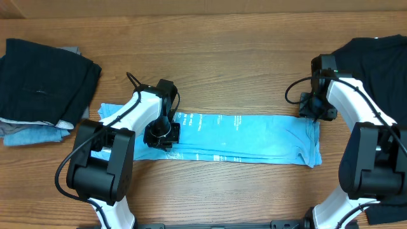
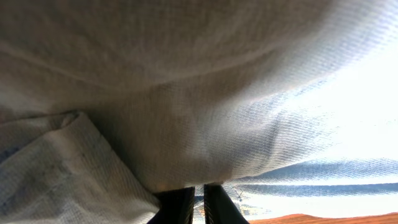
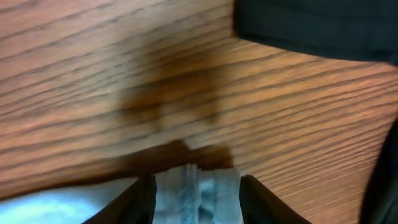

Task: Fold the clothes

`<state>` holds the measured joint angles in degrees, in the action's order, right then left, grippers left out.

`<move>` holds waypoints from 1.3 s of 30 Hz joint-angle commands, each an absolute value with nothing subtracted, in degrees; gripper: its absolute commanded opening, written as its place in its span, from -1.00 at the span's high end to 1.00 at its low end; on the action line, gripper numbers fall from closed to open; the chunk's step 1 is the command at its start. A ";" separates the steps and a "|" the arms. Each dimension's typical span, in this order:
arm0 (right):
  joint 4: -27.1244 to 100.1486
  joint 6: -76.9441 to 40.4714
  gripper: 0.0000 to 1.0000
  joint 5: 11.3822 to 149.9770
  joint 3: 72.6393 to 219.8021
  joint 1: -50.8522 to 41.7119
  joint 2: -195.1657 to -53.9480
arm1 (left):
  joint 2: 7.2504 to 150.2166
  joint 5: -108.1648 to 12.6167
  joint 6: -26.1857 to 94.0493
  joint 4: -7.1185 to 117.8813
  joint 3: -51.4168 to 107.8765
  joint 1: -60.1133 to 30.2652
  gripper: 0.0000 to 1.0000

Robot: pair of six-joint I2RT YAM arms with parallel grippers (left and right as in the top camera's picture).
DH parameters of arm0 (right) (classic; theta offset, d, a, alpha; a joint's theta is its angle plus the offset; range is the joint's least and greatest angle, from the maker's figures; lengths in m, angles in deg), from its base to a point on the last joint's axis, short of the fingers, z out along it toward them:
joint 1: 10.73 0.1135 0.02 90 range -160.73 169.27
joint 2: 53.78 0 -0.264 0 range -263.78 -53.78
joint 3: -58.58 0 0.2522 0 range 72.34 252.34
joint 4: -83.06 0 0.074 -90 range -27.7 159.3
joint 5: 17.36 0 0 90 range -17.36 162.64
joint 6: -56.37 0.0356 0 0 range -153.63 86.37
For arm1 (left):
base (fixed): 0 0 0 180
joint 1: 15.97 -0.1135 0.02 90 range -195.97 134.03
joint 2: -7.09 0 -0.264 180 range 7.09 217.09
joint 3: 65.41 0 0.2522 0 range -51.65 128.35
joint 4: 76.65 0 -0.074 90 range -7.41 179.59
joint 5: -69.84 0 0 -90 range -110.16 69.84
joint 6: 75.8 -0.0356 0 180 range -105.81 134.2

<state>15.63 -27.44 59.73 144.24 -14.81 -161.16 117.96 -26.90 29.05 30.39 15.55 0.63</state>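
Note:
The light sky-blue T-shirt lies folded into a long strip across the table, white lettering showing near its left part. My left gripper sits on the strip's left part. In the left wrist view its fingers are almost together, with pale fabric draped over them and filling the view. My right gripper is at the strip's upper right corner. In the right wrist view its fingers are open, with a pleated bunch of blue fabric between them, just above the wood.
A stack of folded black, grey and dull-blue garments lies at the far left. A plain black shirt lies at the right edge, also at the top of the right wrist view. Bare wood shows in front of and behind the strip.

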 commanded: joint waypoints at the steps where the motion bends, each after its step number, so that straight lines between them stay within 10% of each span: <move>1: 16.76 -26.08 0.05 55.82 143.24 -15.03 -161.00 | 121.17 -16.78 29.64 32.86 13.21 -1.06 0.77; 39: 16.90 -19.94 -0.13 58.05 144.79 -26.66 -161.16 | 121.17 -16.80 29.68 32.73 13.21 -1.08 0.78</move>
